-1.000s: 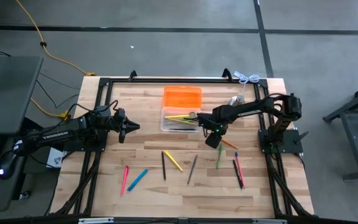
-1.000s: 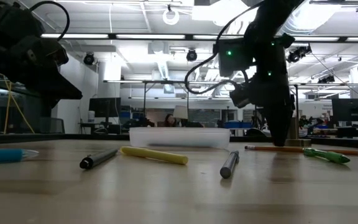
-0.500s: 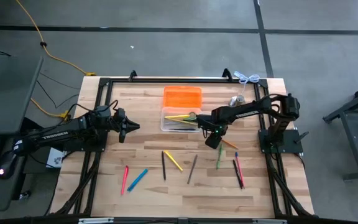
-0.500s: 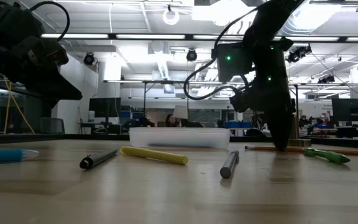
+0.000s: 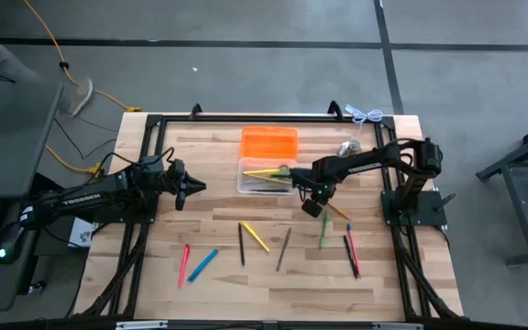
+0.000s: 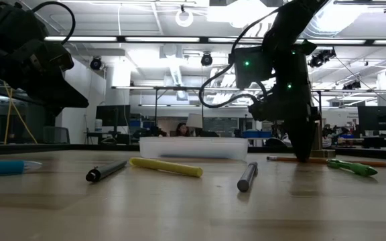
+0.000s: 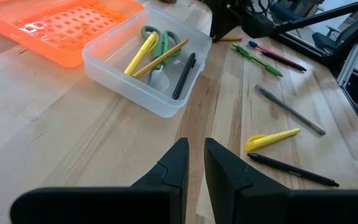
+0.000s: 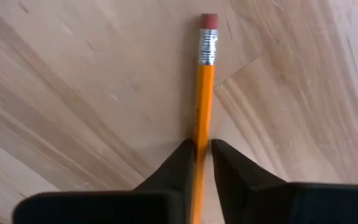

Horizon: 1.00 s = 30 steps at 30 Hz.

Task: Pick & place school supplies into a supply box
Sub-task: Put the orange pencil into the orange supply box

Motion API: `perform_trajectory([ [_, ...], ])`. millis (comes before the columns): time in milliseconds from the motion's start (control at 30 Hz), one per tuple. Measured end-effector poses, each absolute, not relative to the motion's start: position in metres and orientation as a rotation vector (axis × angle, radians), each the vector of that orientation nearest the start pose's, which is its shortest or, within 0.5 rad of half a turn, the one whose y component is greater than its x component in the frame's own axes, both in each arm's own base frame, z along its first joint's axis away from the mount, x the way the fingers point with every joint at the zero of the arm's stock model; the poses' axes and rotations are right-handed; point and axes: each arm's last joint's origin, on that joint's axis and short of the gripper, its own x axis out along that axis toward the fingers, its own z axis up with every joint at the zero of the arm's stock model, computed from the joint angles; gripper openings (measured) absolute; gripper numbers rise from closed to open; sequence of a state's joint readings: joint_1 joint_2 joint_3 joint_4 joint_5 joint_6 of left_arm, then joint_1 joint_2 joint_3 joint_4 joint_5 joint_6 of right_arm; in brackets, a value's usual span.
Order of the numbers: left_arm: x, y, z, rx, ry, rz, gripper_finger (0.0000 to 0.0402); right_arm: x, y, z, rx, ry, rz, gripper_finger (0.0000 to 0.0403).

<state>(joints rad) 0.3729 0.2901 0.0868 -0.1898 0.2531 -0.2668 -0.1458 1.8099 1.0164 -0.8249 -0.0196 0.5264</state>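
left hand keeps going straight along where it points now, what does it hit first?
Probably the clear box. In the left wrist view the left hand points across bare table at its near wall. Nothing lies between. The fingers sit above the wood, so depth is unclear and it might pass over the rim.

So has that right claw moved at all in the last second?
Barely. The right gripper stays down at the table beside the clear box, pinching the orange pencil.
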Motion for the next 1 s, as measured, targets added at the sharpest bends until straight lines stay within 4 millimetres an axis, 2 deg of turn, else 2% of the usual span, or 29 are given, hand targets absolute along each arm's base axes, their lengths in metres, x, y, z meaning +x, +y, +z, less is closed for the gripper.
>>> perform_trajectory([
  [200,0.103,0.032,0.152,-0.385,0.357,0.168,0.0079,0.289,-0.042,0.131,0.544,1.563,-0.519,0.0005],
  [600,0.103,0.032,0.152,-0.385,0.357,0.168,0.0079,0.288,-0.041,0.133,0.593,1.559,-0.554,0.0005],
  [1000,0.103,0.032,0.152,-0.385,0.358,0.168,0.0079,0.273,-0.041,0.17,0.646,1.482,-0.575,0.0002],
])
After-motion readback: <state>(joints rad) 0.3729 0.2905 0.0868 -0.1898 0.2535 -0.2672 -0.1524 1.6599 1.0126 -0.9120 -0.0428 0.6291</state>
